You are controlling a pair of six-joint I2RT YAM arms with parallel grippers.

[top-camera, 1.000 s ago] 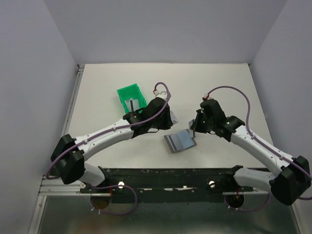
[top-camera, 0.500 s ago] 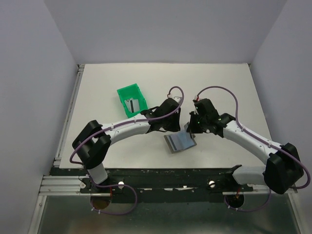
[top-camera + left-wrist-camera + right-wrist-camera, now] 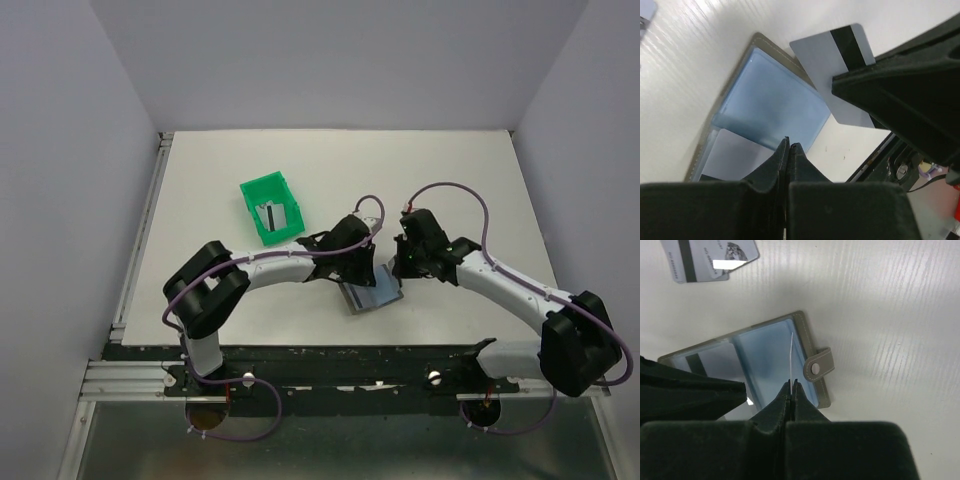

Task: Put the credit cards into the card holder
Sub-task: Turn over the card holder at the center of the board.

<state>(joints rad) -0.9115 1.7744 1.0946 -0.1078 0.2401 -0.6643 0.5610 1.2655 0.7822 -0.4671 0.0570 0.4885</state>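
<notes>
The card holder (image 3: 372, 295) lies open on the table, light blue inside (image 3: 767, 357), its snap tab (image 3: 818, 368) pointing right. My right gripper (image 3: 791, 383) is shut on a credit card (image 3: 791, 352), held edge-on just above the holder's right pocket. In the left wrist view that card (image 3: 827, 65) is whitish with a dark stripe. My left gripper (image 3: 788, 144) is shut with nothing between its jaws, its tips over the holder (image 3: 770, 105). Another card (image 3: 707, 365) sits in the holder's left pocket. Two loose credit cards (image 3: 710, 257) lie on the table beyond the holder.
A green plastic bin (image 3: 272, 208) stands at the back left with a card (image 3: 270, 215) in it. Both arms meet over the holder, left gripper (image 3: 362, 275) and right gripper (image 3: 398, 268) close together. Grey walls close in the table.
My left arm has swung right to the card holder and its gripper has closed. My right gripper has moved down over the holder, still holding its card.
</notes>
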